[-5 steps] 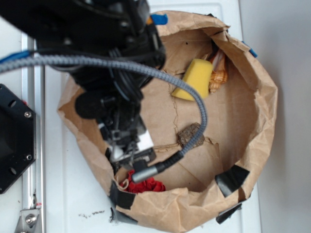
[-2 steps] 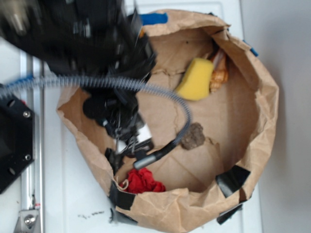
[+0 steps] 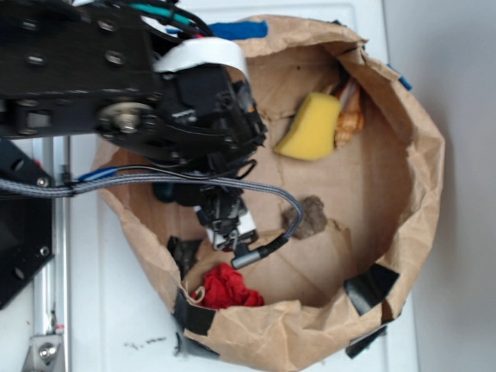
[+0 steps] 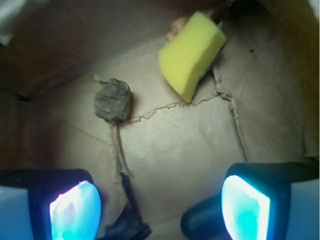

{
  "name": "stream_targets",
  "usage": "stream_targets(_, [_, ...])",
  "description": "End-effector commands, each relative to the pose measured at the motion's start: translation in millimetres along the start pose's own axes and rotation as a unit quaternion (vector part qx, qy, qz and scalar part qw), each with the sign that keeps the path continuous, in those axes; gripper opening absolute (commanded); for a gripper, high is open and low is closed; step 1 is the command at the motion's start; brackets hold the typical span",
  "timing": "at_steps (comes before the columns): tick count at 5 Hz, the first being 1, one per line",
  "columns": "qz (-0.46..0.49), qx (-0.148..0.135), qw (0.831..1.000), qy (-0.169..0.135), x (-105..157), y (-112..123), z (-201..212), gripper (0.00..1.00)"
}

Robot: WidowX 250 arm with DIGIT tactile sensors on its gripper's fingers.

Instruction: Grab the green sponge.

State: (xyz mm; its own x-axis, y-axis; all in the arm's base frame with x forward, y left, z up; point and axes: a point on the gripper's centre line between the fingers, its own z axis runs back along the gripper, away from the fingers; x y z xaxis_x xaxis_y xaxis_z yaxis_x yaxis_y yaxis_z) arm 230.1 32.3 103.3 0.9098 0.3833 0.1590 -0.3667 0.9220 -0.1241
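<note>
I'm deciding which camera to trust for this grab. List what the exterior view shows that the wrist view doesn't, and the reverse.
Only the exterior view shows the whole paper bag with its rim, the red cloth wad near that rim, the shell-like object beside the sponge, and the arm above.

Only the wrist view shows the tool, its fingers spread wide with nothing between them, and a green layer on the sponge's far face.

Both show the green sponge, mostly yellow foam, and the brown lump on the bag's floor.
</note>
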Motion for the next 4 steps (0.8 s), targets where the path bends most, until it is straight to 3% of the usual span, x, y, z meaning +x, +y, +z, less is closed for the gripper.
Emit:
stream_targets(1, [0.067, 0.001, 0.998, -0.021, 50, 19, -2, 1.00])
stream_targets(2, [0.087, 0.022, 0.995, -0.044, 70, 17, -12, 1.00])
stream_targets(4, [0.088, 0.045, 0.993, -0.069, 81, 7, -37, 1.00])
